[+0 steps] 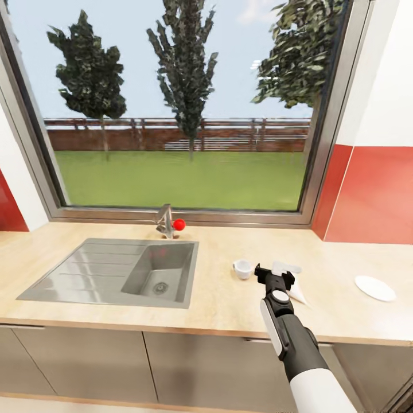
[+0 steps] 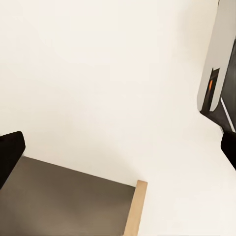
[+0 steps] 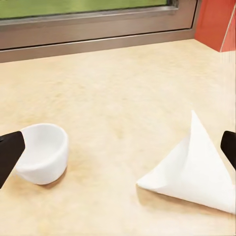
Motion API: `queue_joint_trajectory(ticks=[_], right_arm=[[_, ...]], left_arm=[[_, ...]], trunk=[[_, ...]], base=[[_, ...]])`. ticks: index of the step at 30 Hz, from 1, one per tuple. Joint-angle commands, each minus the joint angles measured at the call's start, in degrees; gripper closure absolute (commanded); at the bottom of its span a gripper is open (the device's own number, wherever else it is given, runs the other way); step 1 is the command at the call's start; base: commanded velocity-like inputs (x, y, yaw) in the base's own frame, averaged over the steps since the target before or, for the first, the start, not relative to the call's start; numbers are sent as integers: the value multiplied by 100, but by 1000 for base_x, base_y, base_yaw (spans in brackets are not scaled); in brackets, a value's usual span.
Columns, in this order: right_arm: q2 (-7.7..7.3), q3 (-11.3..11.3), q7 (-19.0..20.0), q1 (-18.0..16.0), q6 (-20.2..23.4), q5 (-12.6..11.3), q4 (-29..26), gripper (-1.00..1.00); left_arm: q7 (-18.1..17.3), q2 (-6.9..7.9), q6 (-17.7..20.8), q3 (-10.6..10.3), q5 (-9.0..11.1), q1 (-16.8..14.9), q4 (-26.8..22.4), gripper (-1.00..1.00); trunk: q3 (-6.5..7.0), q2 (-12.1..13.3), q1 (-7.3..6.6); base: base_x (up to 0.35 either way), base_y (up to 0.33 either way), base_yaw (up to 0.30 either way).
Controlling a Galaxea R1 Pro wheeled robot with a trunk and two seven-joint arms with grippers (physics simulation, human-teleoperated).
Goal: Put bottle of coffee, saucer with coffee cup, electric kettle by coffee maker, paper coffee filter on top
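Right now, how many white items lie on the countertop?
3: the coffee cup right of the sink, the paper filter lying beside it near the right pincer, and the saucer further right. Others may sit out of frame.

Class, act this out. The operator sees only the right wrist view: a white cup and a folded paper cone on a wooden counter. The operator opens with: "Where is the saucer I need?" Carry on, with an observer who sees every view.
Observer: The saucer lies on the countertop, to the right of the paper filter and apart from it.
Operator: What lies on the cup's other side?
Observer: A grey sink, set into the countertop left of the coffee cup.
Operator: Anything behind it?
Observer: A faucet with a red knob, below the window.
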Motion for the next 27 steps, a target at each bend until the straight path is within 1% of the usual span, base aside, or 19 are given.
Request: queue_joint_trajectory(ticks=[1, 7, 12, 15, 17, 20, 27], right_arm=[[3, -1, -15, -3, 36, 4, -6, -100], [3, -1, -15, -3, 36, 2, -6, -100], [3, -1, -15, -3, 36, -3, -6, -100], [5, -13, 1, 31, 66, -13, 28, -100], [57, 13, -14, 42, 88, -7, 42, -100], [89, 22, -21, 46, 93, -7, -23, -100], [109, 21, -32, 67, 88, -13, 77, -100]], left_arm=[[8, -2, -17, 13, 9, 6, 3, -100], [8, -10, -17, 14, 9, 14, 2, -100], [1, -7, -10, 22, 9, 16, 6, -100], [5, -4, -42, -5, 14, 92, 40, -100], [7, 6, -2, -4, 23, 97, 76, -100], [8, 11, 28, -4, 26, 98, 68, -100], [8, 2, 35, -4, 27, 102, 70, -100]], trunk=[[-5, -11, 4], [18, -11, 4], [19, -11, 4], [19, -10, 4], [19, -10, 4], [19, -10, 4], [19, -10, 4]], base=[[21, 0, -214], [6, 0, -188], [30, 0, -14], [78, 0, -1], [0, 0, 0], [20, 0, 0], [182, 0, 0]])
